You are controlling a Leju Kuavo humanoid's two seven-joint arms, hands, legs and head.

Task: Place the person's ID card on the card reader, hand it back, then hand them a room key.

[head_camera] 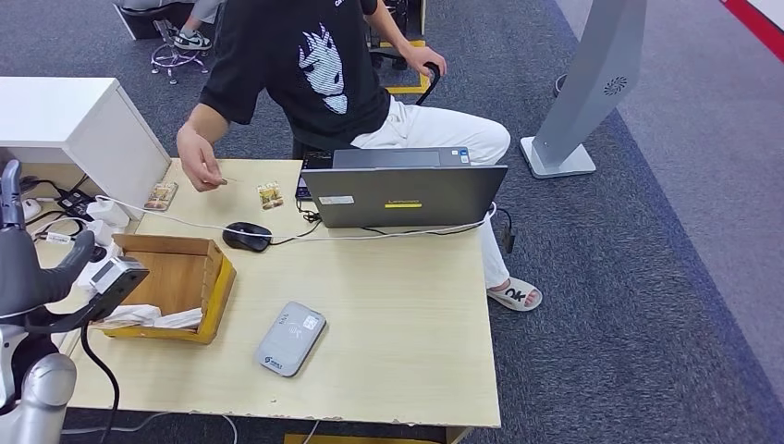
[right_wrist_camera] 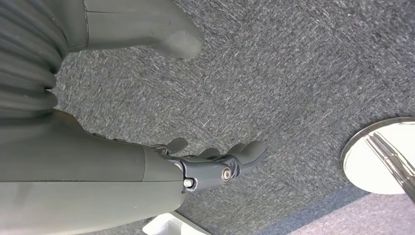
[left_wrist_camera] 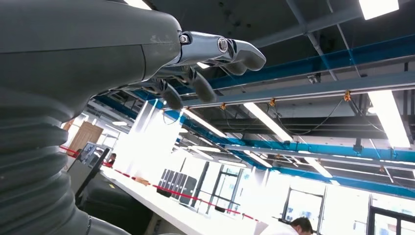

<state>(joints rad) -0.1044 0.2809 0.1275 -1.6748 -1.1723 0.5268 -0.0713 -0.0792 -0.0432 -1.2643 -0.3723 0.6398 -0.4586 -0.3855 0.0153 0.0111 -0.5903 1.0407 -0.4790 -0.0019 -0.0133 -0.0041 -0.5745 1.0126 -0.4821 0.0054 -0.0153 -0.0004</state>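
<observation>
A grey card reader [head_camera: 290,338] lies flat on the wooden desk [head_camera: 398,324] near its front edge. Across the desk sits a person in a black shirt; their hand [head_camera: 199,165] pinches a thin card [head_camera: 225,179] over the far left of the desk. My left hand [head_camera: 11,199] is raised at the left edge beside the wooden box [head_camera: 214,289]. In the left wrist view its fingers [left_wrist_camera: 230,51] point at the ceiling, loosely bent and empty. My right hand [right_wrist_camera: 210,164] hangs over grey carpet with its fingers apart, holding nothing.
The wooden box holds white cards or paper [head_camera: 153,317]. A grey laptop [head_camera: 404,192], a black mouse [head_camera: 247,237] and cables sit at the back of the desk. Two small packets [head_camera: 270,194] lie near the person's hand. A white cabinet [head_camera: 65,120] stands at the left.
</observation>
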